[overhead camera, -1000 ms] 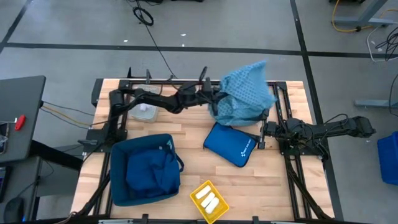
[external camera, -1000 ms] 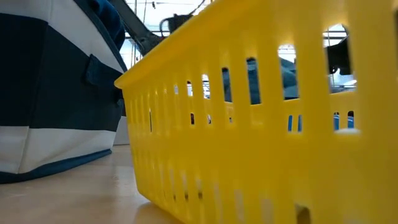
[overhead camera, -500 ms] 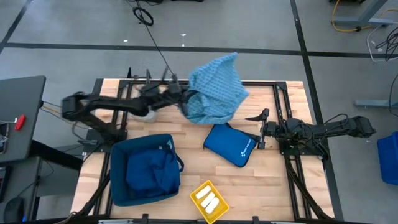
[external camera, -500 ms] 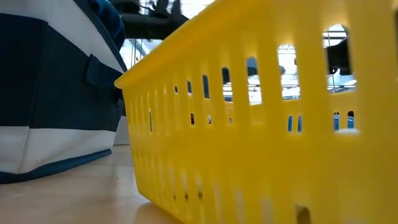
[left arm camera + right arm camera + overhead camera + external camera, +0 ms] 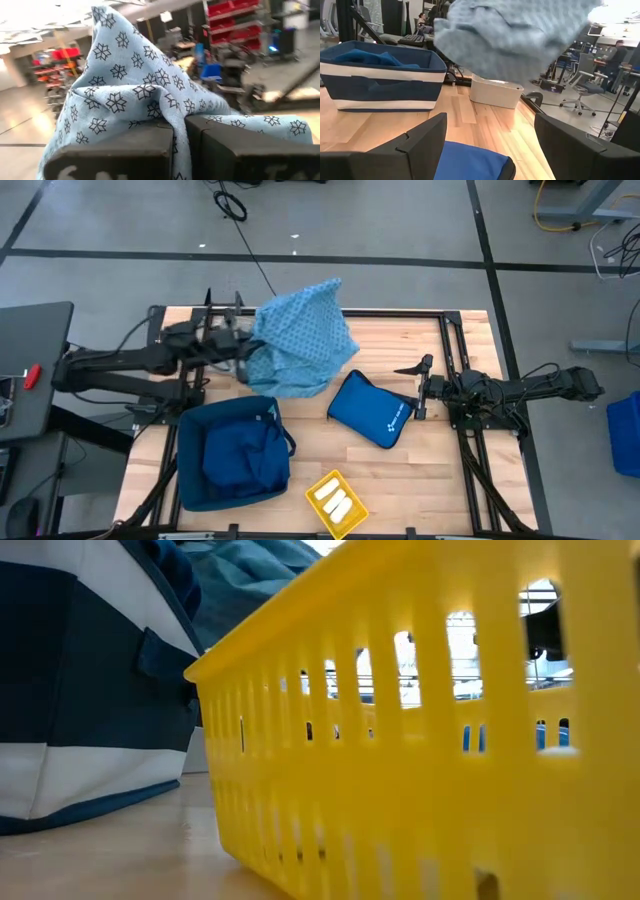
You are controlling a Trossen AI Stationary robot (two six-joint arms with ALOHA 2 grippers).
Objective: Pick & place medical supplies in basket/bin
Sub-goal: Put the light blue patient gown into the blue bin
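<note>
Left tool [image 5: 179, 145] pinches cloth [image 5: 295, 345], hiding its tips; right tool [image 5: 490, 145] spread.

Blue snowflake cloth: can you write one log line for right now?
left gripper: shut on light-blue cloth, held up near navy bin | right gripper: open, empty, waiting beside blue pouch

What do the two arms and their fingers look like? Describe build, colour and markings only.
Both arms are dark, slim, jointed links in the high view. The left gripper has broad, blocky dark fingers with faint pale lettering on their faces. The right gripper has dark, flat, angular fingers with bevelled edges. Loose cabling shows along both arms.
</note>
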